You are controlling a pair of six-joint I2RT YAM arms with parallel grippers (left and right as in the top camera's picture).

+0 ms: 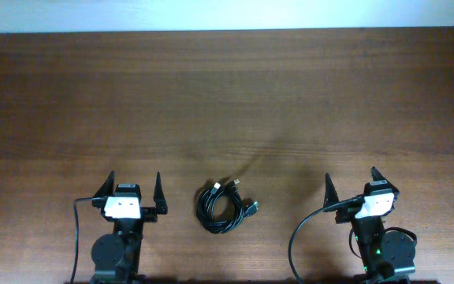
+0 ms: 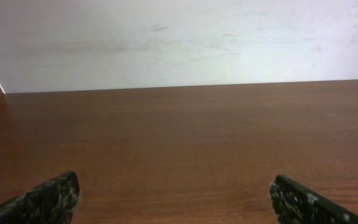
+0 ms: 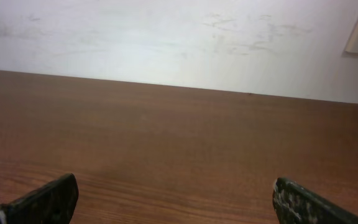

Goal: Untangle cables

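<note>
The cables [image 1: 225, 208] lie as one small coiled bundle of thin black cords on the brown wooden table [image 1: 227, 95]. Several loops are stacked into a rough oval. A few short ends stick out at its far and right edges, and at least one carries a pale, silvery plug, while the others look dark. The bundle sits between the two arms, beside the inner finger of the left gripper [image 1: 135, 185] and nearer to it than to the right gripper [image 1: 351, 177]. It is level with the bases of the fingers, not ahead of their tips, and nothing touches it. Both grippers stand spread wide with nothing between the jaws. In the left wrist view the two dark fingers [image 2: 48, 199] sit at opposite lower corners with only bare wood between them, and the right wrist fingers [image 3: 42, 202] show the same wide gap. Neither wrist view shows the bundle, only tabletop running to a pale wall [image 2: 179, 37]. A thicker black cord [image 1: 298, 237] loops out beside the right arm, well clear of the coil
</note>
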